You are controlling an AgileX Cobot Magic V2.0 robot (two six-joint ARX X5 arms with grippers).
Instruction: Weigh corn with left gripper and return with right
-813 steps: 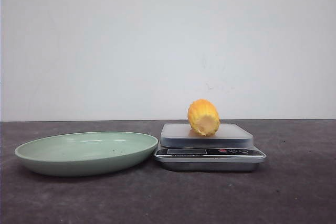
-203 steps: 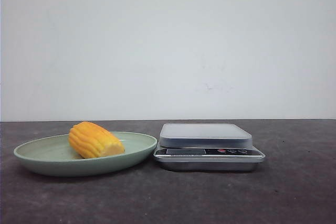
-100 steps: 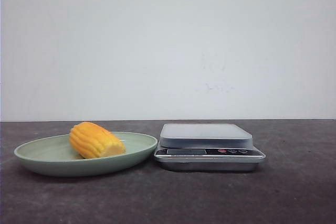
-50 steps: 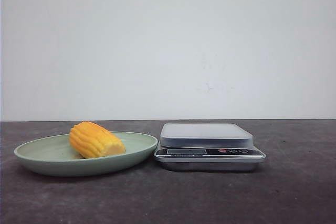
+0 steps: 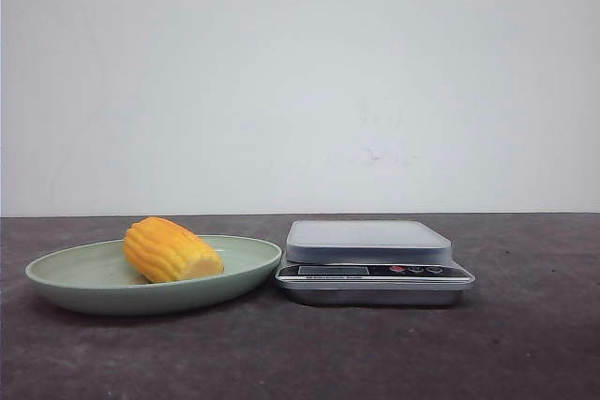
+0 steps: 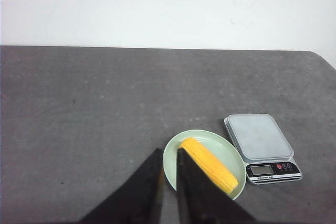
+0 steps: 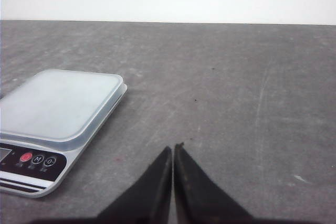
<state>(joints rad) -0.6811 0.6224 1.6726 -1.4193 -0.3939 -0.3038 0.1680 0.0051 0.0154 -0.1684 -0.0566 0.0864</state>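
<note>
The corn (image 5: 172, 250), a stubby yellow-orange cob, lies on its side in the pale green plate (image 5: 75, 288) at the left. The silver kitchen scale (image 5: 367, 243) beside the plate has nothing on its platform. No gripper shows in the front view. In the left wrist view my left gripper (image 6: 169, 151) hangs well above the table, its fingers drawn together with only a narrow slit, holding nothing; the corn (image 6: 209, 164) and plate (image 6: 210, 134) lie beyond its tips. In the right wrist view my right gripper (image 7: 172, 147) is shut and empty, to the right of the scale (image 7: 55, 103).
The dark grey table (image 5: 525, 344) ends at a white wall behind. The scale (image 6: 260, 136) stands close against the plate's right rim. Bare tabletop lies to the right of the scale and in front of both.
Eight seconds ago the corn stood on the scale's platform; now it lies in the green plate. Over the last two seconds nothing has moved.
</note>
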